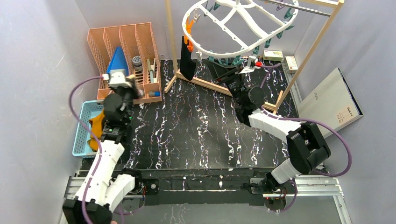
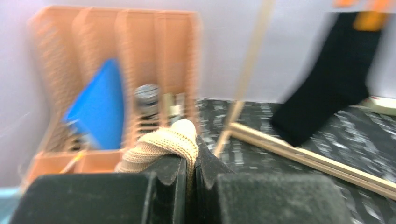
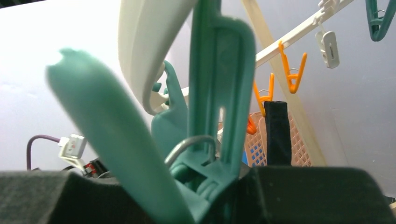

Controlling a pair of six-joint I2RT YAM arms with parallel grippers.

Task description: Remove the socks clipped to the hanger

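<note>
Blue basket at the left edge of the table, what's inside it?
A mustard yellow sock lies in the basket, toward its right side. The left arm passes over that side, so part of the sock, and anything else beneath the arm, is hidden.

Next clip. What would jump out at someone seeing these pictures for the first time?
A lone black sock hangs from an orange clip on the rim of the white hanger, at the back of the table. The left gripper is shut on a tan knitted sock near the orange organizer. A teal clip fills the right wrist view, very close.
</note>
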